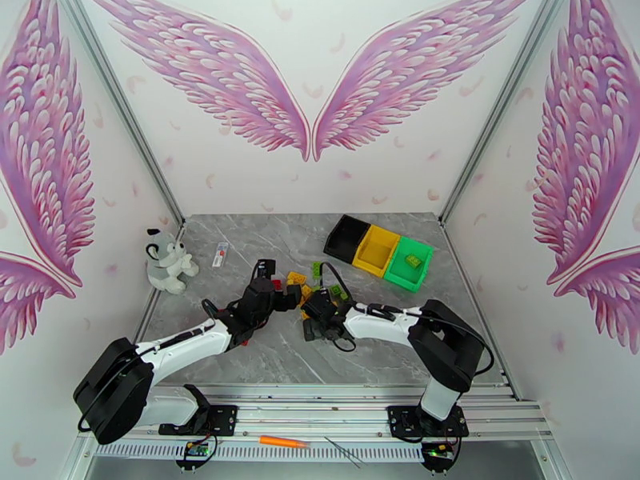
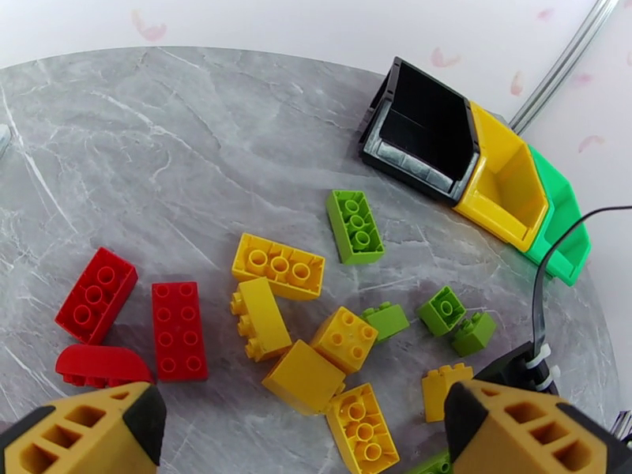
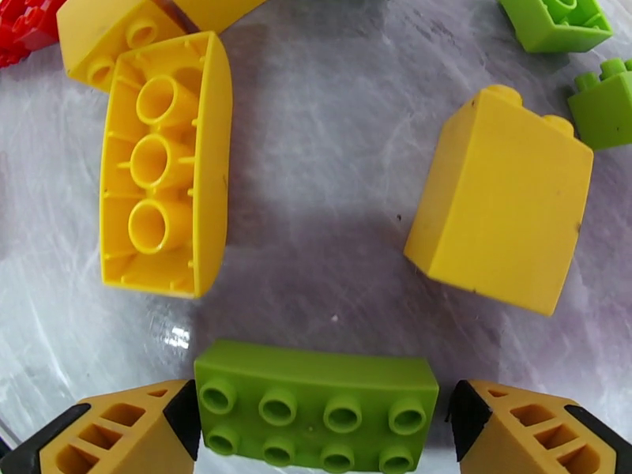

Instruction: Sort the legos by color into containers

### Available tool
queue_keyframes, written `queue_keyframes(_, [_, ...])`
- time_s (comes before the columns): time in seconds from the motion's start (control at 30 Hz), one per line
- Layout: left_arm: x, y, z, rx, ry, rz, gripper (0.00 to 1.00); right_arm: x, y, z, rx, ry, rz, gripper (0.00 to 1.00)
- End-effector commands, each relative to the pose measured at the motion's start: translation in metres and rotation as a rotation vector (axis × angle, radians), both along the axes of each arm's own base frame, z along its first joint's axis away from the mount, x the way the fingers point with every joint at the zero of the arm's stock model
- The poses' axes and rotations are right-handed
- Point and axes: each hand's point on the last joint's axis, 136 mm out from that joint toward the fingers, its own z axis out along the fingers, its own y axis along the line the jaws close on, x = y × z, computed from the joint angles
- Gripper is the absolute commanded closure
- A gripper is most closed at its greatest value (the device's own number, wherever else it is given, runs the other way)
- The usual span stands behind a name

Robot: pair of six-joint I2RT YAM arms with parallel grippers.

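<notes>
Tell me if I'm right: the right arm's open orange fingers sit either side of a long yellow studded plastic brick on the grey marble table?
Not quite. The long studded plastic brick between the right gripper's open fingers is light green, not yellow, as the right wrist view shows. It does lie on the grey marble table.

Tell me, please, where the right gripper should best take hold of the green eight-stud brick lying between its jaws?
Grip the green eight-stud brick by its two short end faces, with the right gripper closing straight in from where it stands. The brick's long axis spans the gap between the open jaws. Those ends look flat and parallel, and the nearby yellow bricks lie clear of them.
</notes>
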Motion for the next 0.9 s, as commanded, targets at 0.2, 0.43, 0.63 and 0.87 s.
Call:
queue_keyframes(0.2, [-0.003, -0.004, -0.003, -0.03, 0.021, -0.025, 0.01, 0.009, -0.008, 0.003, -0.072, -0.044, -0.015, 0.35])
queue_keyframes(0.43, [-0.006, -0.023, -0.01, -0.06, 0.054, -0.096, 0.01, 0.026, -0.041, 0.041, -0.028, -0.128, -0.092, 0.39])
queue_keyframes(0.63, [-0.019, -0.066, -0.01, -0.024, 0.054, -0.243, 0.01, 0.064, -0.109, 0.078, 0.061, -0.234, -0.281, 0.44])
queue_keyframes(0.87, [-0.057, -0.135, -0.002, 0.129, -0.031, -0.488, 0.01, 0.113, -0.208, 0.126, 0.125, -0.413, -0.582, 0.45])
